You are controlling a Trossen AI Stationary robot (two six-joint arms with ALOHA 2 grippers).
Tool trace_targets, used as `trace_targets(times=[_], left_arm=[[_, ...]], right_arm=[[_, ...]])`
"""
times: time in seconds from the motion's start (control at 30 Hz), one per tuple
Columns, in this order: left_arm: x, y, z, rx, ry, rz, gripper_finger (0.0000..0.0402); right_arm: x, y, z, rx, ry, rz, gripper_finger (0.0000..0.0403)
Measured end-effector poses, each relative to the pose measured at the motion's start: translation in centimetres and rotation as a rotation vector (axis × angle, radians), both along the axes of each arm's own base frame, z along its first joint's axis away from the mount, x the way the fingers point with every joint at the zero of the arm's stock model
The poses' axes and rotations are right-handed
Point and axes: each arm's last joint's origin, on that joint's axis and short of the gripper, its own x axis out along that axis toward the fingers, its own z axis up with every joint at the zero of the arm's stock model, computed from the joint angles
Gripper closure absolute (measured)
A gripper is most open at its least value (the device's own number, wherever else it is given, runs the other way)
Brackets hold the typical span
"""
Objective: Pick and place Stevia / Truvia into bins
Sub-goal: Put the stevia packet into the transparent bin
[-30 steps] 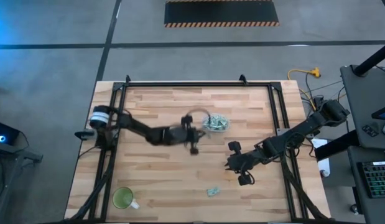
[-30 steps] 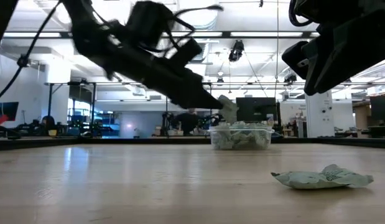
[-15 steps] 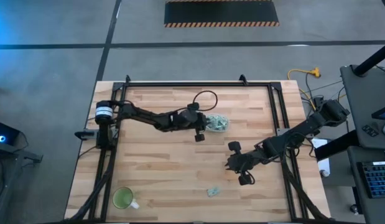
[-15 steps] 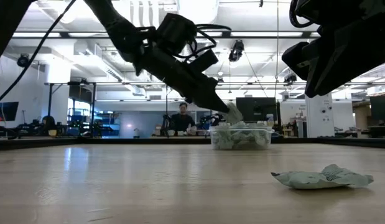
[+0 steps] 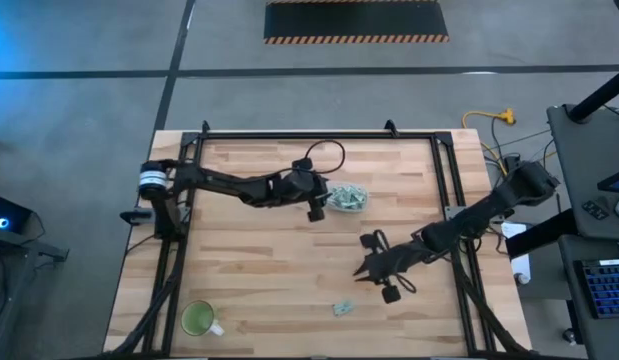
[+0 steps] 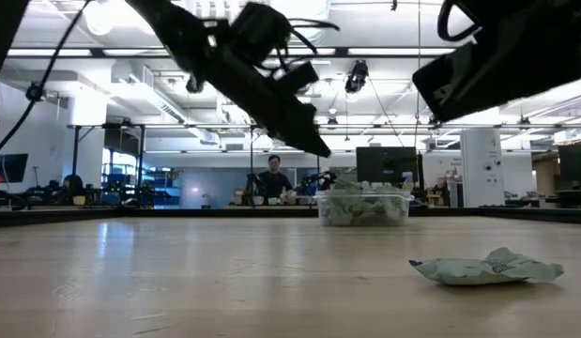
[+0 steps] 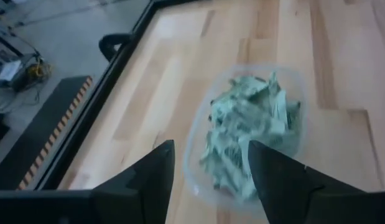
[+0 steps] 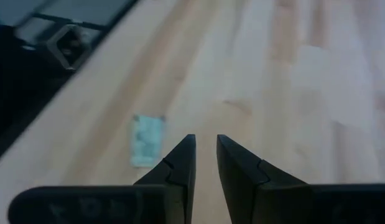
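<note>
The clear bin stands on the table's far middle, heaped with pale green Stevia sachets; the low view shows the bin too. My left gripper hovers just left of the bin and above it, open, with nothing between its fingers. One crumpled sachet lies flat on the wood near the front edge, also in the low view. My right gripper hangs above the table, right of and beyond that sachet, its fingers a narrow gap apart and holding nothing.
A green cup with a handle stands at the near left corner. Black frame rails run along the table's left, far and right sides. In the room beyond, a person sits far off. Bare wood lies between bin and loose sachet.
My left gripper has carried a sachet up and toward the far side, over to the bin, then opened and let it go; the sachet no longer shows at its fingertips. My right gripper has tipped its fingers up, more level with the table.
</note>
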Motion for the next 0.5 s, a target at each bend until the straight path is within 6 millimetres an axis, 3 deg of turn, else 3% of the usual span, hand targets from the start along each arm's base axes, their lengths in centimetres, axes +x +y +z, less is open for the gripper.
trace_targets(times=[0.3,0.5], left_arm=[[-4.7,-2.6,3.3,-0.091,0.110,-0.034,0.0212],[-8.4,-5.5,3.5,-0.154,0.080,-0.093,0.0212]], right_arm=[[1.8,1.3,-3.8,0.025,-0.008,0.122,0.0346],[3.1,2.4,-5.1,0.073,0.058,0.157,0.0346]])
